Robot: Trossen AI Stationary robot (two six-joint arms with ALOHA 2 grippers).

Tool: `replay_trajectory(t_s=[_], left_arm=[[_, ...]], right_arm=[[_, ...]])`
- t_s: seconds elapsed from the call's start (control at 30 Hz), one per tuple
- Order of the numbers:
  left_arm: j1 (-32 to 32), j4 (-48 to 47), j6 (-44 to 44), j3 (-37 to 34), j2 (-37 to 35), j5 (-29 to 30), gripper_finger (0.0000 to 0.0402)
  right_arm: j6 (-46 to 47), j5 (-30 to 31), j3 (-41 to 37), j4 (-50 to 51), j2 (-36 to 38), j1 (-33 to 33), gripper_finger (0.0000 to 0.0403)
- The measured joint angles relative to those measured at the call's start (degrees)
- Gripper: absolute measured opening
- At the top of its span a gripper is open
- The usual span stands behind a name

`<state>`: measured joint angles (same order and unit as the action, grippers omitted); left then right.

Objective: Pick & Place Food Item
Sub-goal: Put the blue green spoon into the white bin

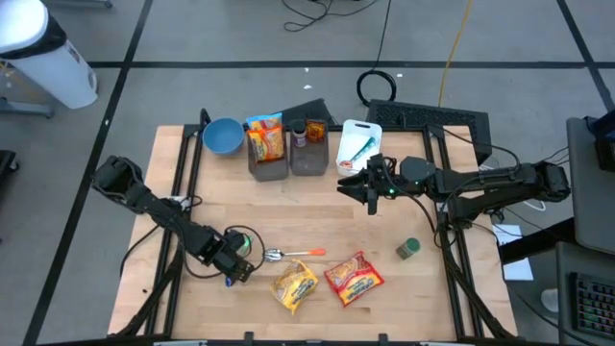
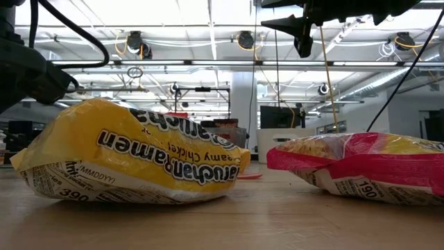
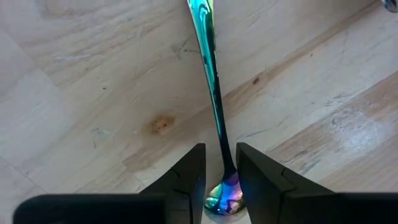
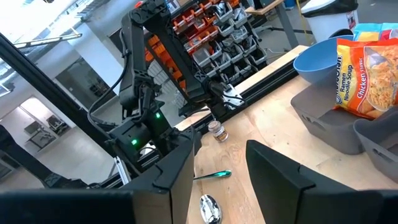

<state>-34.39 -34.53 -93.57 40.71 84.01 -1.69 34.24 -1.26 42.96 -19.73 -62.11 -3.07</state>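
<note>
Part open around the spoon (image 3: 214,118), the left gripper (image 3: 221,177) has its two dark fingers standing apart on either side of the iridescent handle, close to where it widens into the bowl, low over the wooden table (image 1: 404,288) at its near left. Seen from above, another spoon lies flat with its bowl towards the left gripper (image 1: 242,258) and its orange handle end pointing right, near the two ramen packets. A yellow ramen packet (image 1: 294,284) lies near the front edge, and a red ramen packet (image 1: 354,278) lies just to its right; whether they touch I cannot tell. From table height the yellow ramen packet (image 2: 132,163) fills the left and the red ramen packet (image 2: 361,170) the right. Over the right half of the table, the right gripper (image 1: 370,189) hangs well above the surface with nothing between its fingers, which stand apart with a clear gap. Along the far edge stand a blue bowl (image 1: 222,135), a grey bin (image 1: 267,159) with an upright noodle packet (image 1: 266,137) in it, a second grey bin (image 1: 309,154) holding a dark bottle (image 1: 298,135), and a white bin with a green item in it. A small green-lidded jar (image 1: 409,249) sits alone at the near right, well apart from the packets.
</note>
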Motion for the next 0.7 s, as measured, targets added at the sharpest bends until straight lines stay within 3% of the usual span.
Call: replay_trajectory(t_s=[0.7], left_arm=[[2.16,-1.41,1.73,0.0,0.0,-0.26,0.0095]], right_arm=[[0.01,-0.02,0.0,0.01,0.0,0.0,0.0139]])
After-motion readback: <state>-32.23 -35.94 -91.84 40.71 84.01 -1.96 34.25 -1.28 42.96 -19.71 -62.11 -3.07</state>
